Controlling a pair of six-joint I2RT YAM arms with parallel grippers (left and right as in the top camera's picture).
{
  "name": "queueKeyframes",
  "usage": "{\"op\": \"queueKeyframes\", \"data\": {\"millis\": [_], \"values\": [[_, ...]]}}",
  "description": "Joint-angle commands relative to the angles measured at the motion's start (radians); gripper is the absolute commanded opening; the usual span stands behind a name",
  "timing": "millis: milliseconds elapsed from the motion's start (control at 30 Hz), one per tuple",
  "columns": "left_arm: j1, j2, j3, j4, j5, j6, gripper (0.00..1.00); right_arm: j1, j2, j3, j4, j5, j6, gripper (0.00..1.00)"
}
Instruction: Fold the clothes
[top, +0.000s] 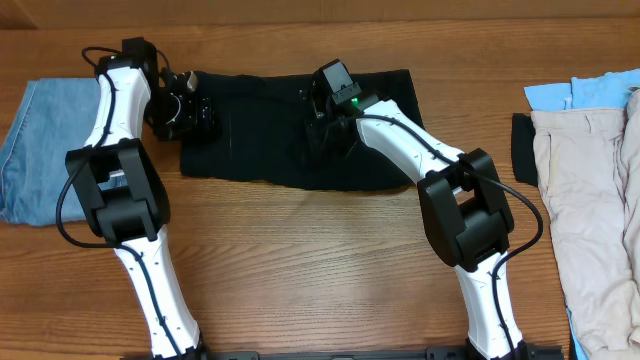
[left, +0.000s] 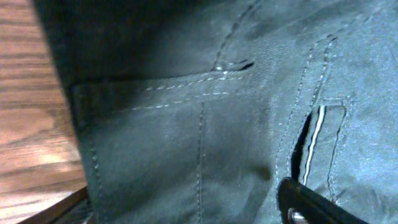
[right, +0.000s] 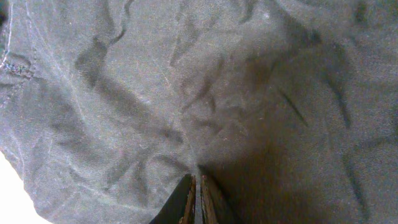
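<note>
Lying spread over the far-centre of the table (top: 300, 250), the black shorts (top: 260, 135) form a wide band running left to right, mostly flat w/ some wrinkles. The left gripper (top: 188, 115) sits at the band's left end, right by the cloth's edge. The right gripper (top: 325, 120) is down on the middle of the band.

Left wrist view: the shorts (left: 205, 137) fill nearly the whole pic, w/ pale stitch lines and a narrow pale striped label (left: 317, 140) showing in a slit-like opening. Bare wood shows along the left side. Two dark fingers poke in at bottom left and bottom right, so this gripper is spread wide.

Right wrist view: the two fingers (right: 185, 205) are pressed together at bottom centre w/ just a hairline between them. Creases in the shorts (right: 205, 93) fan out from their tips (they look to be pinching a bit of fabric there).

Other clothes lie well apart from the shorts. A denim piece (top: 35, 150) is at the table's left edge and a beige garment (top: 590, 200) at the right edge. Light blue cloth (top: 570, 95) peeks out on the beige one's far side, and a small dark item (top: 522, 148) lies just left of it.
</note>
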Motion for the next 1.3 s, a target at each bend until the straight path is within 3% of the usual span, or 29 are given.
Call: {"op": "queueKeyframes", "data": {"millis": [0,33,133,167,200,300,500,900,1267], "values": [[-0.032,0.047,-0.088,0.021,-0.008,0.004,0.68,0.005,0.01,-0.01,0.006,-0.001,0.003,0.08],[-0.03,0.047,-0.089,0.017,-0.026,0.004,0.55,0.005,0.01,-0.01,0.006,-0.001,0.003,0.08],[-0.02,0.047,-0.089,0.017,-0.032,0.004,0.28,0.005,0.01,-0.01,0.006,-0.001,0.003,0.08],[-0.016,0.047,-0.089,0.018,-0.032,0.004,0.12,0.005,0.01,-0.01,0.006,-0.001,0.003,0.08],[-0.014,0.047,-0.088,0.02,-0.032,0.003,0.04,0.005,0.01,-0.01,0.007,-0.001,0.003,0.08],[-0.011,0.046,-0.036,0.002,-0.032,-0.047,0.04,0.005,0.01,-0.01,0.031,-0.001,0.003,0.08],[-0.011,0.045,0.283,-0.215,-0.034,-0.06,0.04,0.005,-0.001,-0.002,0.043,-0.001,0.002,0.07],[-0.04,0.045,0.593,-0.412,-0.082,-0.061,0.04,0.013,-0.025,-0.005,0.171,-0.002,0.084,0.04],[-0.146,0.044,0.798,-0.525,-0.119,-0.108,0.04,0.123,0.08,-0.008,0.245,-0.001,0.129,0.04]]}}
